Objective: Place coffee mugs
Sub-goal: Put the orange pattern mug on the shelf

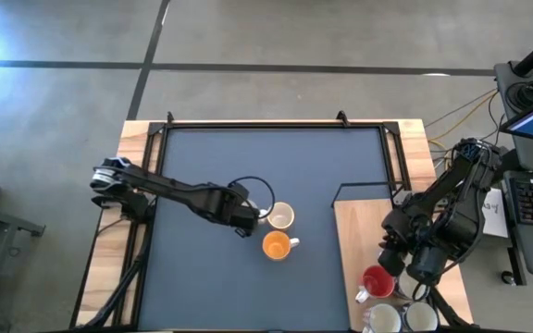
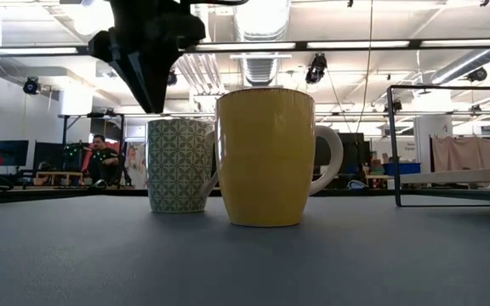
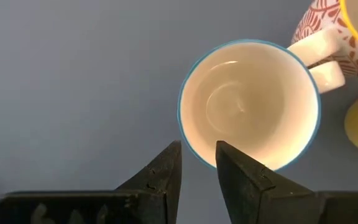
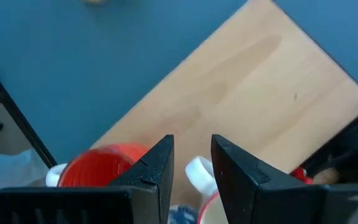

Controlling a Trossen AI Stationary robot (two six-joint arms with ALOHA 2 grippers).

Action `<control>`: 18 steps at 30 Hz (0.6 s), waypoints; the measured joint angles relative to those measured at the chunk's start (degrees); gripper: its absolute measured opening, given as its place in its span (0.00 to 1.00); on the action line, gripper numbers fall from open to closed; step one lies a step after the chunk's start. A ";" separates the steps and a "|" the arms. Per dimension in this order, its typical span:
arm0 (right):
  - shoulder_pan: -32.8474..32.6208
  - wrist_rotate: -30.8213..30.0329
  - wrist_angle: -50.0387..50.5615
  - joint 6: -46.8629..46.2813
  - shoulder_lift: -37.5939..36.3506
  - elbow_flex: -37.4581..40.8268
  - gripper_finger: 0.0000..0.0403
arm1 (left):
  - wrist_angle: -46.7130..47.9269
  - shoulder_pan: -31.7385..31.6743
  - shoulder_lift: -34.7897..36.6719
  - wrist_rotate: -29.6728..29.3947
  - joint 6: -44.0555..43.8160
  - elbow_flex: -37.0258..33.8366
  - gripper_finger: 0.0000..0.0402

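Note:
A cream mug with a blue rim and green-patterned wall stands upright on the blue mat. An orange-yellow mug stands beside it on the near side, handle toward the right. My left gripper hovers just above the patterned mug's left rim with a narrow gap between its fingers; in the low view its tip is clear of the rim. My right gripper, also slightly open, hangs over the wooden board above a red mug.
Two white mugs stand at the near edge of the wooden board. A black wire frame edges the board. A red-and-white patterned mug wall shows in a corner of the left wrist view. Blue mat lies bare at the left and far side.

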State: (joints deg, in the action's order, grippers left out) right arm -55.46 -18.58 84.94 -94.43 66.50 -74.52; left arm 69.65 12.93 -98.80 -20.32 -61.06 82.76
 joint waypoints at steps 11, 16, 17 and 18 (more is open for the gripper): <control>5.15 -12.97 -2.80 1.21 0.02 0.02 0.24 | -0.35 0.28 0.40 -0.12 0.05 -0.02 0.20; 11.44 -13.08 -4.30 2.08 0.02 0.07 0.24 | -0.29 0.99 1.33 0.11 0.27 0.21 0.20; 12.74 -13.10 -4.30 2.28 0.02 0.07 0.24 | -0.28 1.18 1.47 0.11 0.41 0.42 0.20; 14.07 -13.25 -4.36 2.60 0.02 0.15 0.24 | -0.36 1.33 1.62 0.11 0.68 0.58 0.20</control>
State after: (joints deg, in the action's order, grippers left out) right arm -41.39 -31.83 80.58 -91.83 66.52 -74.37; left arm 69.30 14.26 -97.18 -20.21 -60.37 83.34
